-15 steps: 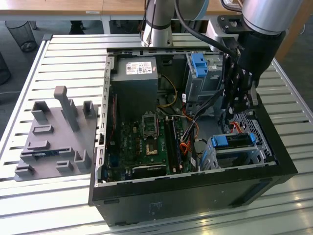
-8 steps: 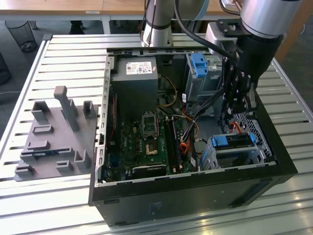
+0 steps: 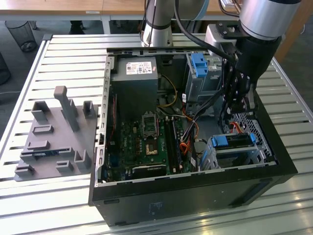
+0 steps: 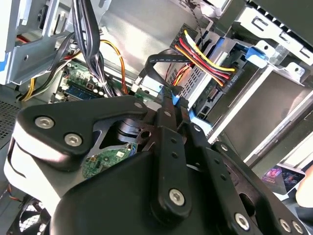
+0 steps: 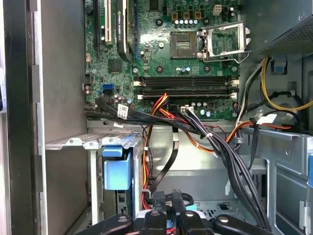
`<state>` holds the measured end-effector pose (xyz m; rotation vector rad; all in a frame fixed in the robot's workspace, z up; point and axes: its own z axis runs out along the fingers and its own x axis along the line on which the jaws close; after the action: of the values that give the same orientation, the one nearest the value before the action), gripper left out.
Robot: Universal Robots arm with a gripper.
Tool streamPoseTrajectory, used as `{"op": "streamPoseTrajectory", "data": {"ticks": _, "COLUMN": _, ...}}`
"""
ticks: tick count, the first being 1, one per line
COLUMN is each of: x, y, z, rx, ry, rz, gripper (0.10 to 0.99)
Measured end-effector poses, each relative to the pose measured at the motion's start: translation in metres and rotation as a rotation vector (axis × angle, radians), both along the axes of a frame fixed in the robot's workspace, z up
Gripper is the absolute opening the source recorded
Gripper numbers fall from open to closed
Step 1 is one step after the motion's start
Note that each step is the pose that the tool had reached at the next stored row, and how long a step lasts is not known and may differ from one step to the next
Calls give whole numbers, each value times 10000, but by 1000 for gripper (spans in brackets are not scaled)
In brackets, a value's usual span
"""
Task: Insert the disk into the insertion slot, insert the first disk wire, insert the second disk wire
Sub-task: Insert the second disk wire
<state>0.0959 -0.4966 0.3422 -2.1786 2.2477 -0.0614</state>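
Blue plastic of the caddy marks the disk [image 3: 234, 142], recorded lying in the insertion slot [image 3: 247, 155] at about 4 o'clock of the open case [image 3: 195, 196] in the exterior view; it is judged seated or very nearly so. A taller grey cage [image 3: 195, 83] is noted at 1 o'clock and the motherboard [image 3: 146, 142] toward 8 o'clock. The case stands on a slatted worktop [image 3: 63, 58]. The arm reaches into the case just at 12 o'clock of the disk. In both wrist views the jaws are seen drawn narrow, and in the second wrist view a black flat wire [image 4: 164, 58] runs down into them; it is judged to be pinched at its connector end. A coloured wire bundle [image 4: 210, 61] ends in a black plug against the disk's rear edge; whether it is fully home cannot be told. Handling, as judged: the disk is stiff, dense and shock-sensitive, best taken by the caddy's side rails, never by the label face. The flat wire is light and limp and will buckle if pushed along its length, so it is to be held on the rigid plug body. The plug's plastic is small and brittle, so square alignment is needed and side load is to be avoided.
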Motion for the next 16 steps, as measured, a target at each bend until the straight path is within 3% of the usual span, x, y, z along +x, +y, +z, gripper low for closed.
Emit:
{"op": "streamPoseTrajectory", "data": {"ticks": 6, "x": 1, "y": 0, "z": -6, "rx": -31, "ry": -1, "rz": 0, "gripper": 176}}
{"op": "streamPoseTrajectory", "data": {"ticks": 9, "x": 1, "y": 0, "z": -6, "rx": -201, "ry": 0, "rz": 1, "gripper": 188}}
{"op": "streamPoseTrajectory", "data": {"ticks": 10, "x": 0, "y": 0, "z": -7, "rx": -258, "ry": 0, "rz": 0, "gripper": 251}}
{"op": "streamPoseTrajectory", "data": {"ticks": 16, "x": 0, "y": 0, "z": -19, "rx": -643, "ry": 0, "rz": 0, "gripper": 251}}
